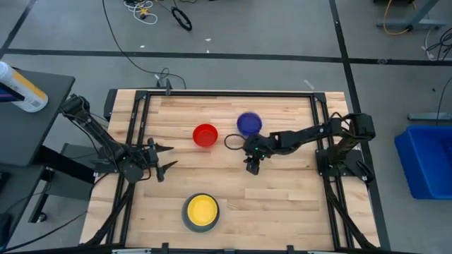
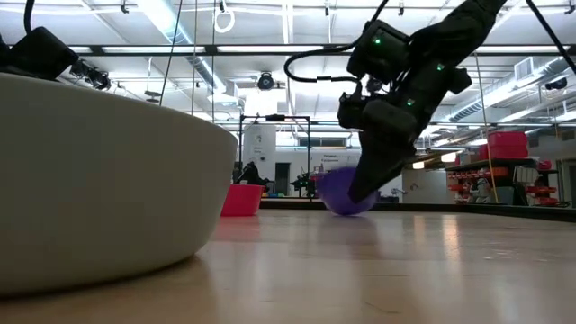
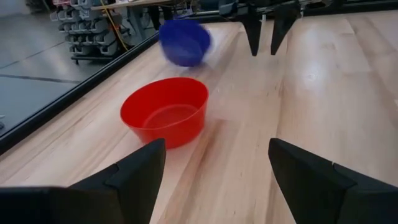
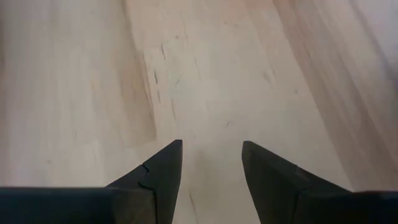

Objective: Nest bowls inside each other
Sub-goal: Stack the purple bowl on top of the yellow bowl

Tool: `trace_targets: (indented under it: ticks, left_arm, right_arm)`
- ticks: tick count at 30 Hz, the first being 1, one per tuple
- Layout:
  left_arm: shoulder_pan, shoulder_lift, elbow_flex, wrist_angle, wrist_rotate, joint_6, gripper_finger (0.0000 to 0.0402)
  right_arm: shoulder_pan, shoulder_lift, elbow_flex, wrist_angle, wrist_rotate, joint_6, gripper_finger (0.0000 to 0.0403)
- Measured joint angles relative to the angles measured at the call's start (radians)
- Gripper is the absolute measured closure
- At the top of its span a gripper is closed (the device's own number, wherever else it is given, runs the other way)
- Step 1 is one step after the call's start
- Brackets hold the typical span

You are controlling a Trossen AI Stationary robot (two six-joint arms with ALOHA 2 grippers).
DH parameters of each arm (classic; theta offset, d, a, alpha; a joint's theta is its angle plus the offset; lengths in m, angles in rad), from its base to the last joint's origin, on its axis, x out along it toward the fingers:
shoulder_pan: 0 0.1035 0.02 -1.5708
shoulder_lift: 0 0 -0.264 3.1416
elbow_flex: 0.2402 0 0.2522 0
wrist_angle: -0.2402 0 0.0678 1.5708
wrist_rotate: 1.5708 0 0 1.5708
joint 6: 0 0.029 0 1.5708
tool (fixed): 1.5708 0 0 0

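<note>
A red bowl stands upright on its base mid-table. A dark blue bowl lies just beyond it to the right, blurred and tilted a little. Near the front edge a yellow bowl sits inside a pale grey bowl. My left gripper is open at the table's left, pointing level toward the red bowl. My right gripper is open, slanting down over bare wood, nearer than the blue bowl.
A black frame runs around the wooden tabletop. Bare wood lies between the red bowl and the nested pair at the front. A blue bin stands on the floor at the right, off the table.
</note>
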State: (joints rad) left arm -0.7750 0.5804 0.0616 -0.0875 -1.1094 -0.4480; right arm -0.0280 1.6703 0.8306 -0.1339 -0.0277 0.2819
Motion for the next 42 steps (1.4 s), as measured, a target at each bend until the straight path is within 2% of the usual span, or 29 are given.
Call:
trace_targets:
  ticks: [3, 11, 18, 22, 27, 33, 37, 42]
  left_arm:
    - [0.000, 0.000, 0.000, 0.000, 0.003, 0.000, 0.0107]
    - [0.000, 0.000, 0.000, 0.000, 0.003, 0.007, 0.0107]
    - [0.000, 0.001, 0.000, -0.004, 0.003, 0.010, 0.0107]
    - [0.000, 0.001, 0.000, -0.004, 0.003, 0.010, 0.0107]
    - [0.000, 0.001, 0.000, 0.017, 0.009, 0.020, 0.0108]
    - [0.059, 0.019, 0.000, 0.218, 0.104, 0.213, 0.0141]
    - [0.144, 0.020, 0.000, 0.238, 0.145, 0.282, 0.0165]
    - [0.231, 0.020, 0.000, 0.238, 0.248, 0.288, 0.0178]
  right_arm:
    - [0.001, -0.003, 0.028, -0.036, 0.006, -0.014, 0.0225]
    - [-0.021, -0.006, 0.163, -0.255, 0.132, -0.100, 0.0207]
    - [-0.155, -0.007, 0.216, -0.301, 0.142, -0.170, 0.0190]
    - [-0.251, -0.007, 0.225, -0.368, 0.194, -0.220, 0.0189]
    - [-0.355, -0.007, 0.225, -0.377, 0.156, -0.257, 0.0188]
    - [-0.361, -0.007, 0.226, -0.300, 0.121, -0.290, 0.0187]
    - [-0.374, -0.007, 0.245, -0.339, 0.129, -0.323, 0.0186]
    - [-0.459, -0.007, 0.271, -0.360, 0.102, -0.351, 0.0185]
